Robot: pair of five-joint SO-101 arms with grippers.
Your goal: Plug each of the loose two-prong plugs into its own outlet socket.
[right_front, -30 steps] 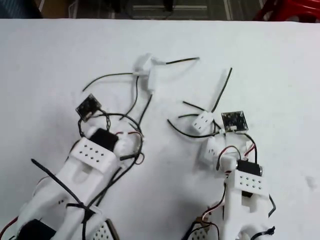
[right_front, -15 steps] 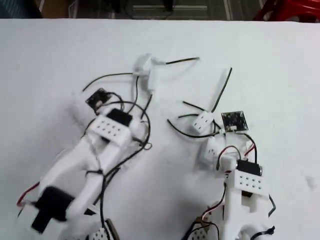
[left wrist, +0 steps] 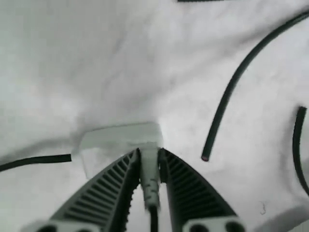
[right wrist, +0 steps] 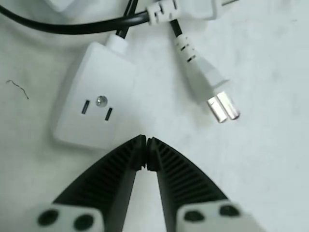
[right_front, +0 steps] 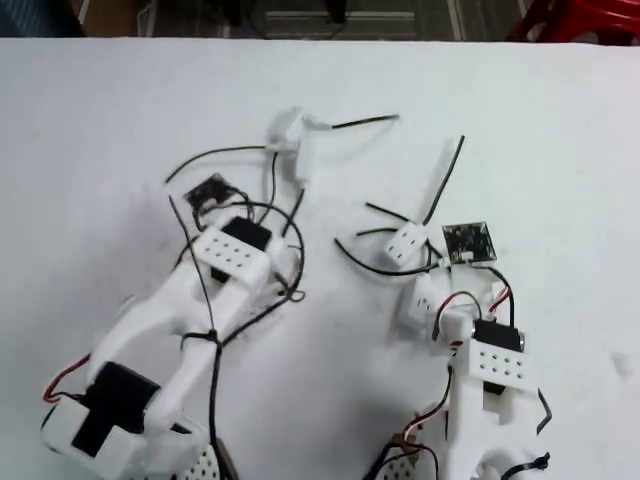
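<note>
In the left wrist view my left gripper (left wrist: 149, 157) is shut on a white two-prong plug (left wrist: 149, 179). The plug's front end meets a white outlet socket (left wrist: 120, 140) lying on the white table; I cannot tell whether the prongs are inside. In the right wrist view my right gripper (right wrist: 146, 145) is shut on nothing, just short of another white socket (right wrist: 94, 96). A loose white plug (right wrist: 207, 84) with two bare prongs lies beside that socket. From above, that socket (right_front: 407, 243) lies ahead of the right arm (right_front: 490, 365).
Black cables (right_front: 385, 270) loop across the middle of the table between the arms. A joined pair of white pieces (right_front: 295, 140) with cables lies farther back. A loose black cable end (left wrist: 227, 96) lies near the left gripper. The table's far and side parts are bare.
The left arm swung forward and to the right, bringing its wrist closer to the white pieces at the back. The right arm and the socket before it kept still.
</note>
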